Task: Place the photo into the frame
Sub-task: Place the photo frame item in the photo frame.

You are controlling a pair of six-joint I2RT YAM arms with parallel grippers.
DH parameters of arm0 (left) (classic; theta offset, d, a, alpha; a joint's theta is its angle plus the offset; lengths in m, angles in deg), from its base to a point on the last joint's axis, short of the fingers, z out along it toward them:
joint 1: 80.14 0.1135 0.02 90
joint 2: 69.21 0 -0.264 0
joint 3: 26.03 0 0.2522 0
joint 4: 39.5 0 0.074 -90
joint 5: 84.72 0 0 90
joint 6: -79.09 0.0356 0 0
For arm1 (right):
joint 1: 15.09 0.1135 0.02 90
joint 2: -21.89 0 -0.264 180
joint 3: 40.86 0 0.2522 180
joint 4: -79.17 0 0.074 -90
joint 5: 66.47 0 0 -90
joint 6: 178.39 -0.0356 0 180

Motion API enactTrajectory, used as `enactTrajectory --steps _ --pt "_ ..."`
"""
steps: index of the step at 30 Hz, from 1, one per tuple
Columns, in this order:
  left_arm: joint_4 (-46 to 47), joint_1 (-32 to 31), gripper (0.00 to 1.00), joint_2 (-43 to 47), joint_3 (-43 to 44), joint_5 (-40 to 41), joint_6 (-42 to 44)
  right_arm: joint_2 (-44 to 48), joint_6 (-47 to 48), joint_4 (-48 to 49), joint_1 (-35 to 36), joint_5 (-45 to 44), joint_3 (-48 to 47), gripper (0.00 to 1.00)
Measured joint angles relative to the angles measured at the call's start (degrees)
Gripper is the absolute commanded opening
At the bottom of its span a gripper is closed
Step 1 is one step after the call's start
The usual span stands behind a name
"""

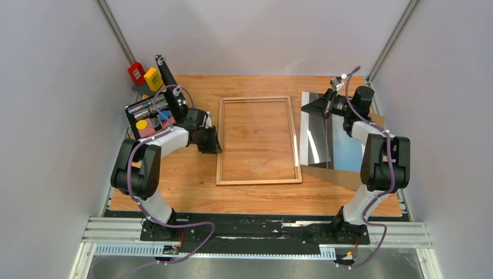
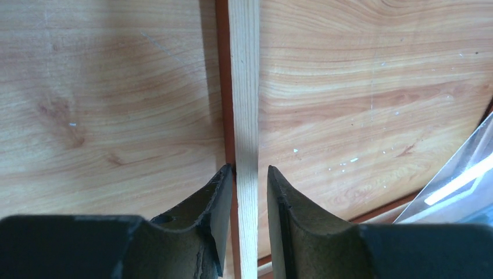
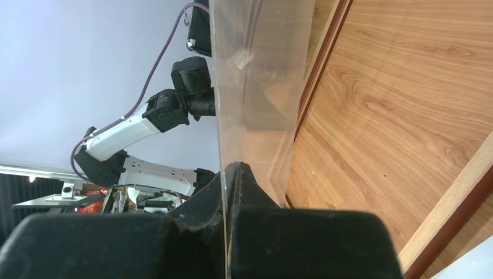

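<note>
Jaws apart on the left gripper [image 1: 210,145], astride the frame [image 1: 258,181] at its 9 o'clock rail. The photo [image 1: 346,150] lies at 3 o'clock, likely floppy paper, best pinched by a margin. Left wrist: the rail sits loose between them. Right wrist: right gripper [image 3: 231,171] is clamped on a clear sheet [image 3: 256,87].

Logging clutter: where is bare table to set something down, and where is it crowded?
Free: the table strip between the near rail of the frame and the arm bases, and the strip beyond its far rail. Crowded: the right side, with the photo on a brown board under the right arm holding a clear sheet; far left, the black case.
</note>
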Motion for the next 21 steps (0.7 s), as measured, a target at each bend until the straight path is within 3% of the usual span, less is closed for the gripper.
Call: enactTrajectory --steps 10,21 --pt "-0.48 0.00 0.78 3.80 -0.72 0.66 1.57 0.00 0.20 -0.15 0.17 -0.66 0.00 0.00" --pt "-1.46 -0.02 0.98 5.88 -0.11 0.68 7.06 -2.82 -3.02 3.63 3.34 -3.10 0.00 0.00"
